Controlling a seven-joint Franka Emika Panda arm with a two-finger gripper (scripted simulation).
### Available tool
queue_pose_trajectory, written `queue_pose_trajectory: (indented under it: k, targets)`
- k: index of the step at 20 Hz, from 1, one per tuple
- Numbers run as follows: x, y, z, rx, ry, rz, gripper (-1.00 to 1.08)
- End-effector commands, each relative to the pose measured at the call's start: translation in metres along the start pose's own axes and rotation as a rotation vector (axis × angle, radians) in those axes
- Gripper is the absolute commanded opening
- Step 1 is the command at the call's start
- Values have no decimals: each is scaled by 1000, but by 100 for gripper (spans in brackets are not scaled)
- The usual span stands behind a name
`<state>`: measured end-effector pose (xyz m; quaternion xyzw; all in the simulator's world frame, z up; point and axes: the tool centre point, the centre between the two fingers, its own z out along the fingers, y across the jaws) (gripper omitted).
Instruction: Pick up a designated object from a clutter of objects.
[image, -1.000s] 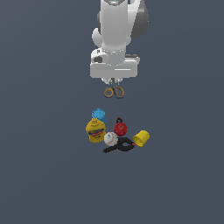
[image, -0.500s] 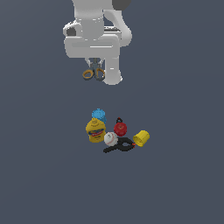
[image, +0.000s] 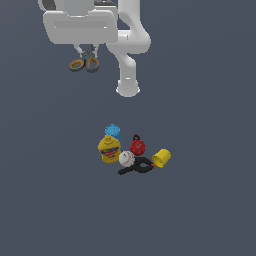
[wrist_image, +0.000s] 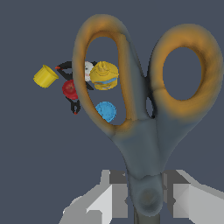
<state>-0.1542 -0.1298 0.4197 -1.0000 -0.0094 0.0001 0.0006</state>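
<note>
The white arm (image: 125, 45) fills the top of the exterior view, its wide wrist block at the upper left of that view and a bent link dropping to a round base on the dark floor (image: 200, 200). Under the wrist block the gripper (image: 86, 50) is clenched on the scissors (image: 84, 63), which hang high above the floor with their two orange-yellow loops pointing down, well apart from the rest of the clutter. In the wrist view the scissors (wrist_image: 146, 109) take up most of the picture, the pivot end pinched between the two grey fingers (wrist_image: 105, 201), the loops spread out away from them. Far below on the floor sits the cluster: the yellow mustard bottle (image: 109, 149) is the biggest piece, with the blue-lidded container (image: 113, 132) just behind it and the red apple to the exterior view's right. The white baseball (image: 126, 159) rests against the bottle's lower side, the black clamp (image: 136, 167) lies in front of it, and the yellow cup (image: 161, 157) lies tipped on its side at the clamp's end on the exterior view's right.
</note>
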Motion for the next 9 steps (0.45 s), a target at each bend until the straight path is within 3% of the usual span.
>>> queue_pose_trajectory:
  k: [1, 9]
  targets:
    - [0, 9, -10, -1, 0, -1, -100]
    - [0, 20, -23, -2, 0, -2, -100]
